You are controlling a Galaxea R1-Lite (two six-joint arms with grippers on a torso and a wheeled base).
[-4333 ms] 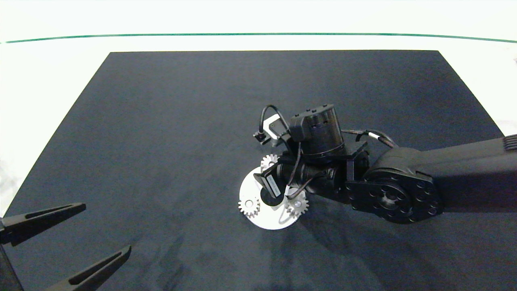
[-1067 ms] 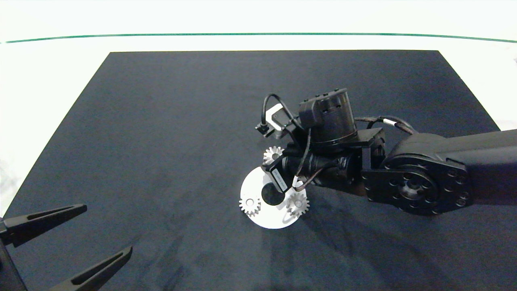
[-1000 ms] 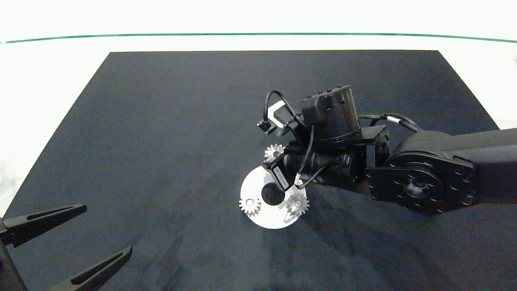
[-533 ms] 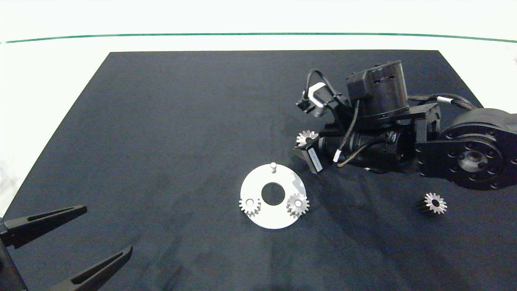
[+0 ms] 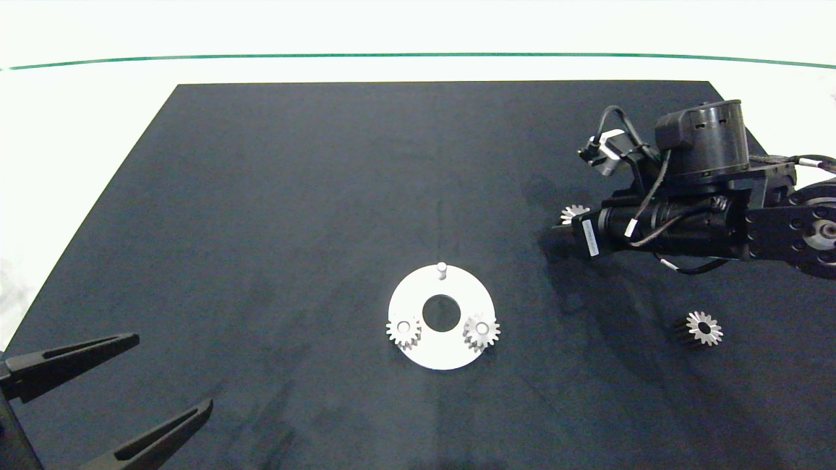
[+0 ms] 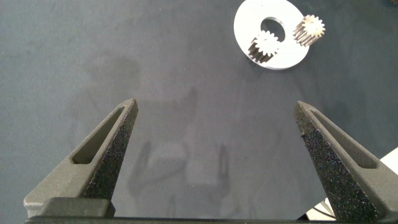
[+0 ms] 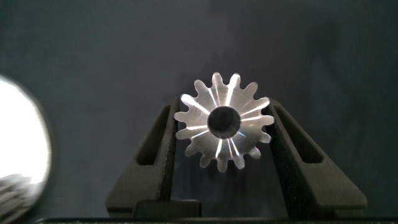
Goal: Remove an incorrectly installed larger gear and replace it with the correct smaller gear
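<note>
My right gripper [image 5: 567, 220] is shut on the larger gear [image 5: 574, 212], holding it above the mat at the right. In the right wrist view this silver gear [image 7: 222, 121] sits between my two fingers [image 7: 158, 149], its bore facing the camera. The smaller gear [image 5: 703, 328] lies loose on the mat, nearer the front than the right arm. The white round plate [image 5: 444, 356] carries two small gears [image 5: 403, 330] [image 5: 481, 331] and a bare peg [image 5: 441, 268]. My left gripper [image 5: 171, 370] is parked open at the front left corner.
The black mat [image 5: 294, 196] covers most of the white table, with its edges near the back and sides. In the left wrist view the plate [image 6: 289, 57] and its two gears [image 6: 266, 45] lie far beyond my open left gripper [image 6: 216, 104].
My right gripper lifted the gear off the plate's back peg and carried it right and toward the back. The peg now stands bare and the loose gear is uncovered. The left arm stayed still.
</note>
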